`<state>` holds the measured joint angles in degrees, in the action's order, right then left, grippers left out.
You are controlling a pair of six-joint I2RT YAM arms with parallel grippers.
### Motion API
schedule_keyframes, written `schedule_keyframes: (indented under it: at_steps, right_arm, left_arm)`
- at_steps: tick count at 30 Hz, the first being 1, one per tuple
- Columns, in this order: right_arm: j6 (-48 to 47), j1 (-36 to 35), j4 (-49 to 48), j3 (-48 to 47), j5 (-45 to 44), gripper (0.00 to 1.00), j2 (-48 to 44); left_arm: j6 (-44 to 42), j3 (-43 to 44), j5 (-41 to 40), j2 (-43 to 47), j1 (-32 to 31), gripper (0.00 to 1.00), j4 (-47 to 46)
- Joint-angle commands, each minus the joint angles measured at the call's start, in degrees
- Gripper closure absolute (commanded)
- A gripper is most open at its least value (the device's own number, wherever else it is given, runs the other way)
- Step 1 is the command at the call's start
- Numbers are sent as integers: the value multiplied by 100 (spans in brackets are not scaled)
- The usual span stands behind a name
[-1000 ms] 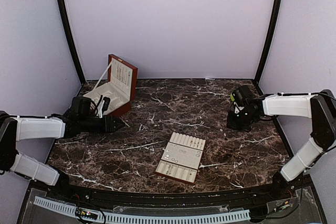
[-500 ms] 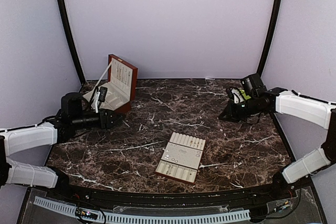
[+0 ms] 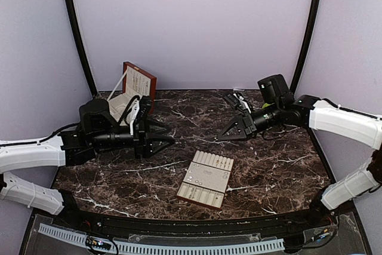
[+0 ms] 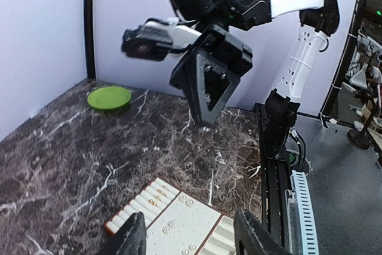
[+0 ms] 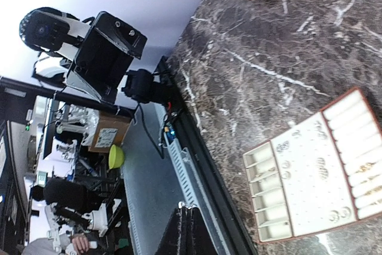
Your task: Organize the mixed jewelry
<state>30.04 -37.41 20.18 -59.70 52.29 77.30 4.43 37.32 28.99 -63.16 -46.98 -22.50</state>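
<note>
Near centre of marble table (image 3: 271, 168): cream tray (image 3: 216, 177), long axis running near-to-far, tilted slightly right; mixed jewelry (image 5: 320, 161) sits as pale specks on it. Farther back, either side: left gripper (image 3: 167, 140) fingers apart, empty; right gripper (image 3: 222, 138) closed on a small piece of jewelry, seemingly nearer tray.

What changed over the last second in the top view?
Both grippers swung inward. The left gripper left the box and moved right, toward the middle. The right gripper moved left from the right side, and both now point toward the space above the tray. Neither took hold of or let go of anything. Tray and box stayed put.
</note>
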Motion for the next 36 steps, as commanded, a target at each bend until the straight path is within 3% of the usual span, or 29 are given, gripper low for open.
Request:
schedule_keyframes:
  at_steps: [1, 13, 36]
  right_arm:
    - [424, -288, -523, -173, 558, 100, 85]
    - [580, -690, -765, -124, 638, 100, 64]
    - [513, -873, -678, -156, 582, 100, 270]
  left_arm:
    - [-1257, 518, -761, -99, -596, 49, 670]
    - [-2440, 1531, -1194, -1142, -1419, 61, 1283]
    - [-2693, 2118, -899, -1701, -1507, 78, 1685]
